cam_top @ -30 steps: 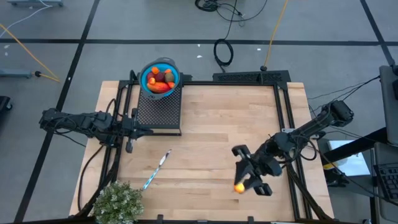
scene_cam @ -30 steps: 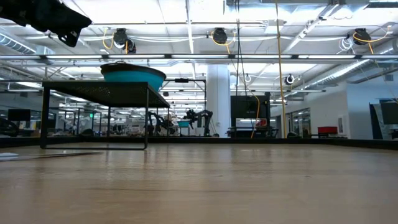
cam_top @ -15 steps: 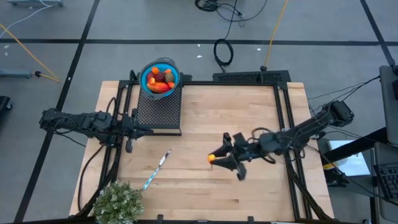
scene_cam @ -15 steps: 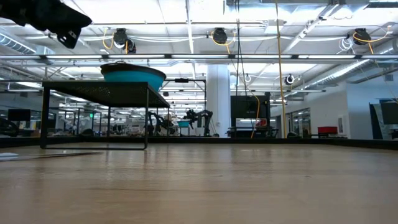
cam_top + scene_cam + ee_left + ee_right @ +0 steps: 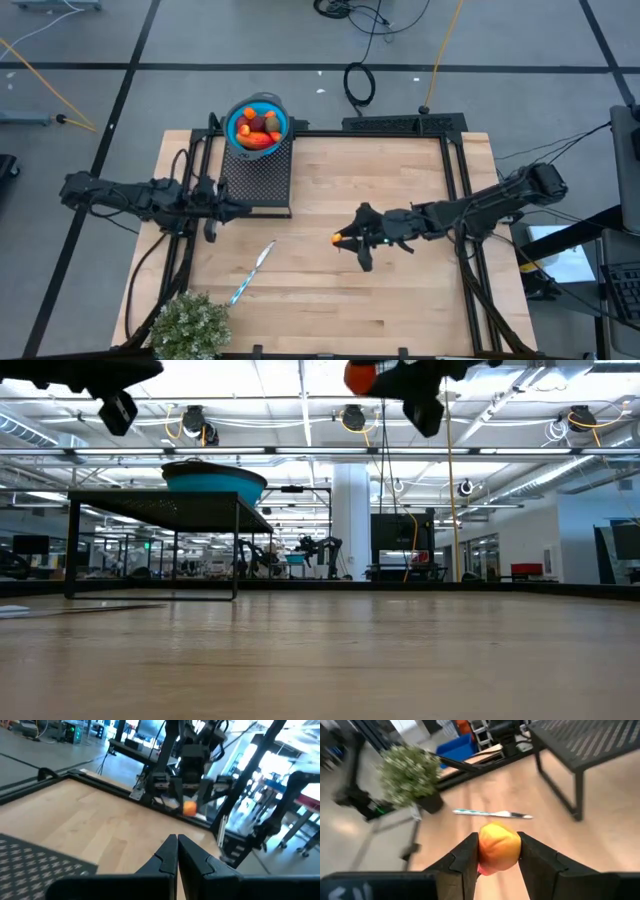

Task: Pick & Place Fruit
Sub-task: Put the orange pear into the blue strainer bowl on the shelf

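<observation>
My right gripper is shut on a small orange fruit, high above the middle of the table. The same fruit shows at the top of the low view. A blue bowl with several fruits stands on a black mesh stand at the table's far left. My left gripper is shut with nothing in it, level, beside the stand. My right gripper pinches the orange fruit by its two sides between its two fingers. The fingers reach roughly level from the table's right side. The fruit is lifted well clear of the table.
A blue-handled knife lies on the table left of centre. A bushy green plant stands at the near left corner. A black frame runs along the table's right and far sides. Bare wood lies between stand and frame.
My right gripper has carried the orange fruit from the table's near right toward the middle and toward the far edge, rolling its wrist on the way. The fruit stays pinched and clear of the table. My left gripper has rolled a little in place.
</observation>
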